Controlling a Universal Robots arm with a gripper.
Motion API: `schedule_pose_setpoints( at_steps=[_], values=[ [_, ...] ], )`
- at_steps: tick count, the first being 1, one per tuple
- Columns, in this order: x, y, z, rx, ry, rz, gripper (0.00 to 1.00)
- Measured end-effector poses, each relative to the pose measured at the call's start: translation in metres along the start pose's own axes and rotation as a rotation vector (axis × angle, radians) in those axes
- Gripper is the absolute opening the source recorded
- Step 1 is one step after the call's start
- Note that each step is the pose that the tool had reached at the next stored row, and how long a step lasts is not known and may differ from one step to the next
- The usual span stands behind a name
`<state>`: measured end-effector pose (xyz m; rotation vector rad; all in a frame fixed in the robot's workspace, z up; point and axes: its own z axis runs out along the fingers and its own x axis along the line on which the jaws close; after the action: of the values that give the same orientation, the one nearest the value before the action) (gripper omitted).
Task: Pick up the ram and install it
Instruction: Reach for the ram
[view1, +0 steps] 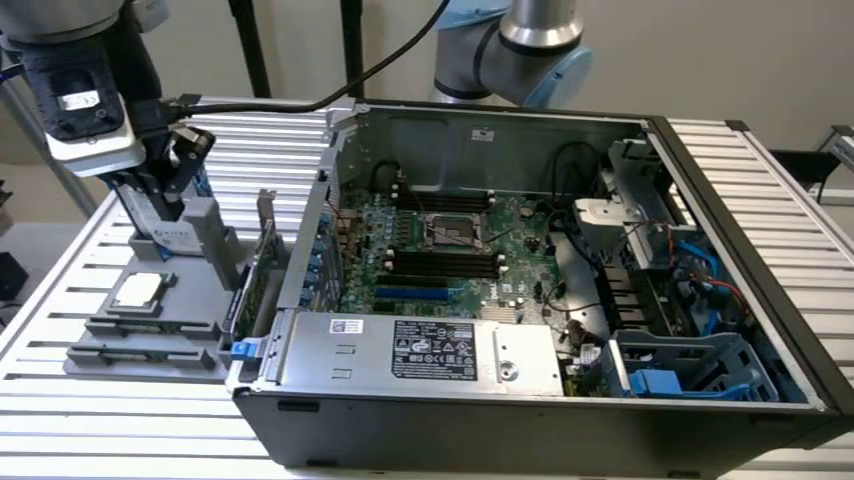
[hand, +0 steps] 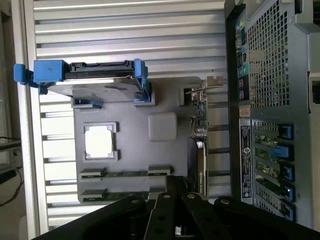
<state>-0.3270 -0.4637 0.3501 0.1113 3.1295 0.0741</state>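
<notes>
Two green ram sticks lie edge-up in slots of the grey holder. One ram stick sits just inward of the other ram stick. My gripper hangs above the holder with its jaws shut and nothing between them. In the wrist view its fingertips come in right beside the ends of the ram sticks. The open computer case lies at the exterior view's right. Inside it is the green motherboard with its dark memory slots.
On the same holder lie a square silver processor chip, a silver hard drive with blue brackets and a green expansion card standing on edge next to the case. The slatted metal table runs under everything.
</notes>
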Motion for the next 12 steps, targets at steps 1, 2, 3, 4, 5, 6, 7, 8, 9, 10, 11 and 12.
schedule_pose_setpoints(
  at_steps=[1, 2, 3, 4, 5, 6, 7, 8, 9, 10, 11, 12],
  values=[
    [0.001, -0.0021, 0.0006, 0.0001, 0.0015, 0.000, 0.11],
    [0.002, -0.0043, 0.0013, 0.0002, 0.0028, 0.000, 0.11],
    [0.004, -0.0063, 0.0019, 0.0003, 0.0038, 0.000, 0.11],
    [0.005, -0.0083, 0.0025, 0.0004, 0.0048, 0.000, 0.11],
    [0.006, -0.0102, 0.0031, 0.0004, 0.0054, 0.000, 0.11],
    [0.008, -0.0122, 0.0037, 0.0004, 0.0060, 0.000, 0.11],
    [0.010, -0.0140, 0.0042, 0.0004, 0.0065, 0.000, 0.11],
    [0.012, -0.0158, 0.0046, 0.0005, 0.0070, 0.000, 0.11],
    [0.014, -0.0176, 0.0051, 0.0006, 0.0074, 0.000, 0.11],
    [0.016, -0.0193, 0.0055, 0.0006, 0.0078, 0.000, 0.11],
    [0.018, -0.0211, 0.0060, 0.0006, 0.0082, 0.000, 0.11],
    [0.020, -0.0228, 0.0064, 0.0007, 0.0086, 0.000, 0.11]
  ],
)
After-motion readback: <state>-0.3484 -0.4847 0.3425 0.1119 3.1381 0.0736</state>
